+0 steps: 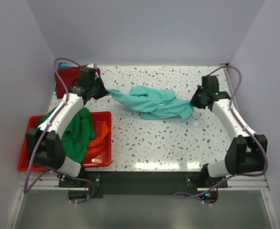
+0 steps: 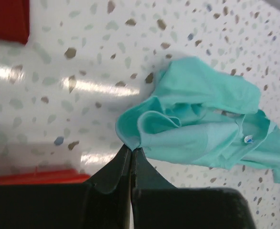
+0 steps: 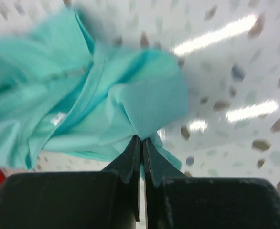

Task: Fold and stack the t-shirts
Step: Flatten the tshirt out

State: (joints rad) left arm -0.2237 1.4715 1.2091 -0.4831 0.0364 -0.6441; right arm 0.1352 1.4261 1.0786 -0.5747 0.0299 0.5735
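A teal t-shirt (image 1: 152,102) lies bunched across the far middle of the table, stretched between both arms. My left gripper (image 1: 106,90) is shut on its left tip; in the left wrist view the gripper (image 2: 130,149) pinches a fold of the teal t-shirt (image 2: 202,124). My right gripper (image 1: 193,106) is shut on the shirt's right end, and the right wrist view shows the gripper (image 3: 141,139) clamping the teal t-shirt (image 3: 82,100). A green t-shirt (image 1: 78,131) and an orange t-shirt (image 1: 98,138) lie heaped in the red bin (image 1: 25,162) at the left.
A dark red item (image 1: 63,78) lies at the far left corner behind the left arm. White walls enclose the speckled table (image 1: 168,143) at the back and on both sides.
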